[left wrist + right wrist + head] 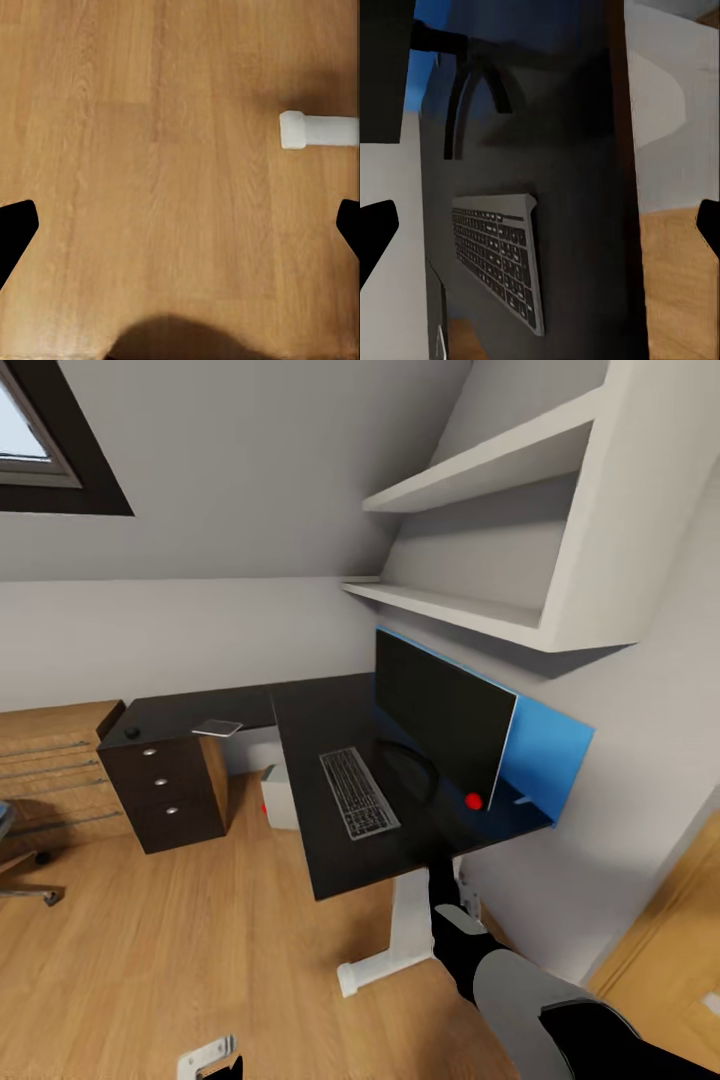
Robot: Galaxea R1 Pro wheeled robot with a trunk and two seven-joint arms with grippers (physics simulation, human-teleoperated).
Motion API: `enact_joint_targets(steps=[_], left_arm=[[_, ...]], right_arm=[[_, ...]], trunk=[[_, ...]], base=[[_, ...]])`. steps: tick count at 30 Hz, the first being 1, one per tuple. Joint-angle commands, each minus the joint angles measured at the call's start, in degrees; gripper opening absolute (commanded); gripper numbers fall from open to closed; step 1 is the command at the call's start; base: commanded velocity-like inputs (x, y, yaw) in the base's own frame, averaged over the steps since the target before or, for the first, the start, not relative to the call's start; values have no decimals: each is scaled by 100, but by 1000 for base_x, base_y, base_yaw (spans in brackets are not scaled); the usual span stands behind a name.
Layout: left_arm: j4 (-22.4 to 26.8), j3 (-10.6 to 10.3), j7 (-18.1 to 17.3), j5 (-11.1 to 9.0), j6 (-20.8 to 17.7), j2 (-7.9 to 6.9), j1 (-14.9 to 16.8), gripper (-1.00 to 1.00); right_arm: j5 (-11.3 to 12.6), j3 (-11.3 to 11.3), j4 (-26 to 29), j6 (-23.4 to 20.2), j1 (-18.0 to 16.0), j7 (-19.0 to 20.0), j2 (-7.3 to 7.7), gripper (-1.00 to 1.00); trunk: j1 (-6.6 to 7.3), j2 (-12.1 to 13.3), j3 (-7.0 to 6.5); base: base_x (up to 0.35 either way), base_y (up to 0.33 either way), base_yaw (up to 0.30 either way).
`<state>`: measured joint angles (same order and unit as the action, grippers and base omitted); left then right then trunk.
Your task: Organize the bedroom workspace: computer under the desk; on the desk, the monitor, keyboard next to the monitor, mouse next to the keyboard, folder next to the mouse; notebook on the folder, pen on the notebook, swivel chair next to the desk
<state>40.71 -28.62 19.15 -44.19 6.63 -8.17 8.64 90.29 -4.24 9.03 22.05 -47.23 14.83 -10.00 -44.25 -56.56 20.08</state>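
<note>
Keyboard [358,792] on desk [320,860], before monitor [440,718]

No legible text, labels or numbers anywhere.

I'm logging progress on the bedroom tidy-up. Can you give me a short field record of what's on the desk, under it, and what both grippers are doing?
desk: black top, white leg
monitor: upright on the desk
keyboard: flat on the desk beside the monitor
computer: white box on the floor under the desk
drawer unit: dark, under the far end
swivel chair: partly visible at the left edge
left gripper: open, empty, over wooden floor
right gripper: open, empty, facing the keyboard
</note>
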Motion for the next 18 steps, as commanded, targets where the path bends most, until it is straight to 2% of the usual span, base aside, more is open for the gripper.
enact_joint_targets(steps=[1,7,12,14,18], left_arm=[[7,-47,45,-61,40,-9,7,100],[7,-47,47,-57,46,-9,7,100],[7,-38,51,-46,53,-9,7,100],[11,-32,53,-36,59,-9,7,100],[31,-24,51,-29,76,-9,7,100]], right_arm=[[58,-44,-12,25,-5,25,0,100],[45,-42,-254,31,-5,28,0,100],[-13,-42,-568,48,-5,29,0,100],[-164,-46,-743,59,-5,29,0,100],[-736,-49,-933,68,87,29,0,100]], trunk=[[1,-5,7],[1,-5,7],[1,-5,7],[1,-5,7],[1,-5,7]], base=[[-190,-277,0],[-255,-197,0],[-220,-105,0],[-76,-33,0],[-29,-13,0]])
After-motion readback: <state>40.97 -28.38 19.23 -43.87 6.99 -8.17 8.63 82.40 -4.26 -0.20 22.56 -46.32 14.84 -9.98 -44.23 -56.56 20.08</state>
